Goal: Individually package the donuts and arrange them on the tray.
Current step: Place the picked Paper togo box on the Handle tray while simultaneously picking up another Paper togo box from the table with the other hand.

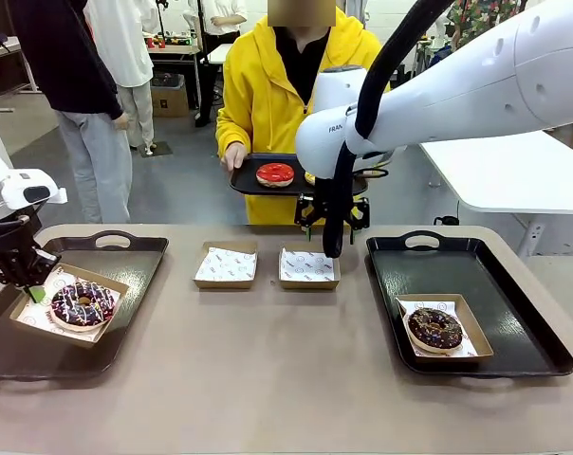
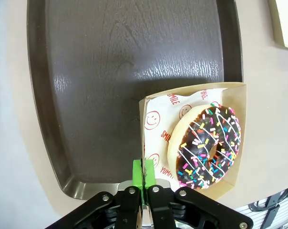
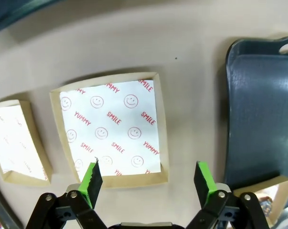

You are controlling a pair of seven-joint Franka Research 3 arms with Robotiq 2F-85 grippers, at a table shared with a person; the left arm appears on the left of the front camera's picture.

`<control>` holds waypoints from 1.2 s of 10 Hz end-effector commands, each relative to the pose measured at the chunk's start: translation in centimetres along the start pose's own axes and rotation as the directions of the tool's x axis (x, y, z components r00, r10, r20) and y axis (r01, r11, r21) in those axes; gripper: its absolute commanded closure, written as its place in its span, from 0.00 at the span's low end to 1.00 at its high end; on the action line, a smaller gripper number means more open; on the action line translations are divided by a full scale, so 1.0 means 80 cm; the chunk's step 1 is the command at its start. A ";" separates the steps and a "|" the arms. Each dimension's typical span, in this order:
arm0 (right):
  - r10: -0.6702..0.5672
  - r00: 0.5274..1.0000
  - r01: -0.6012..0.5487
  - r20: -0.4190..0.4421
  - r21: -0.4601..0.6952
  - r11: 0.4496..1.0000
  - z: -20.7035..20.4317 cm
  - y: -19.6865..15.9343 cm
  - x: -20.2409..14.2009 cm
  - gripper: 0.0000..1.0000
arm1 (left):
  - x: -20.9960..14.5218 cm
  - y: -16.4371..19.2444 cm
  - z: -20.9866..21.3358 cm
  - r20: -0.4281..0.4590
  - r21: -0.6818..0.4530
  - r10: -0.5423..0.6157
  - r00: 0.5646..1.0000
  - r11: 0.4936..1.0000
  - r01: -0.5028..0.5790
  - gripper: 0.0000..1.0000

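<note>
At 9 o'clock on the desk (image 1: 268,379), you have the left tray (image 1: 125,245) beneath the striped donut (image 2: 208,145), seated in its left box (image 2: 196,90). Your left pincer (image 2: 143,183) is closed on that box's rim near a corner. The box hangs over the tray's edge, not its middle. (Speaker A)

Check 3 o'clock as well. The right tray (image 1: 476,248) holds the chocolate donut (image 1: 434,328) in the right box (image 1: 476,334). Count two of four donuts as packaged, but only this one as resting on a tray. (Speaker B)

Now the remaining items. The first empty box (image 1: 226,264) and the second empty box (image 1: 306,266) sit side by side at the desk's centre, toward 12 o'clock. Your right pincer (image 3: 149,176) hangs over the second one, jaws spread wide, nothing between them. (Speaker A)

Look at 12 o'clock, beyond the desk. The person (image 1: 258,85) holds a small tray (image 1: 249,182) with the red donut (image 1: 275,174) on it. The yellow donut (image 1: 310,177) beside it is mostly hidden behind your right arm (image 1: 457,95). Judge the task roughly half complete. You have two donuts to box and three boxes to set on a tray. (Speaker B)
</note>
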State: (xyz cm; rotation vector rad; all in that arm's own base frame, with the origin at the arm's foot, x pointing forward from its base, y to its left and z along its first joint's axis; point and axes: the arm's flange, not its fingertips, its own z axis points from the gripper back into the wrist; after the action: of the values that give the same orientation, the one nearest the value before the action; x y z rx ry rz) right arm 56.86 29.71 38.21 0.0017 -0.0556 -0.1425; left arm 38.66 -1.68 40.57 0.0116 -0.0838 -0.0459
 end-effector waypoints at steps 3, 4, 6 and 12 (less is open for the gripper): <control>-0.039 0.999 0.039 0.017 0.042 0.998 -0.027 -0.017 -0.013 0.00 | -0.025 -0.001 -0.023 -0.004 0.009 0.045 0.999 0.999 -0.045 0.99; -0.013 1.000 0.012 0.024 0.052 0.999 -0.031 -0.019 -0.017 0.00 | -0.027 0.001 -0.030 -0.024 0.012 0.045 0.999 0.999 -0.044 0.99; 0.010 0.999 -0.012 0.030 0.069 0.998 -0.039 -0.024 -0.023 0.00 | -0.032 0.002 -0.039 -0.052 0.017 0.057 0.997 0.998 -0.057 0.99; 0.031 0.999 -0.034 0.023 0.102 0.994 -0.057 -0.028 -0.021 0.00 | -0.035 -0.013 -0.051 -0.082 0.018 0.086 0.993 0.996 -0.085 0.99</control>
State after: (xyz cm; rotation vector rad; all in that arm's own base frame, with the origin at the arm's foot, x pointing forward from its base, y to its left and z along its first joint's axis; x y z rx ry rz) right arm 55.40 28.39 33.91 0.0633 -0.0816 -0.1178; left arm 38.80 -2.19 37.72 0.0181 0.0004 0.0139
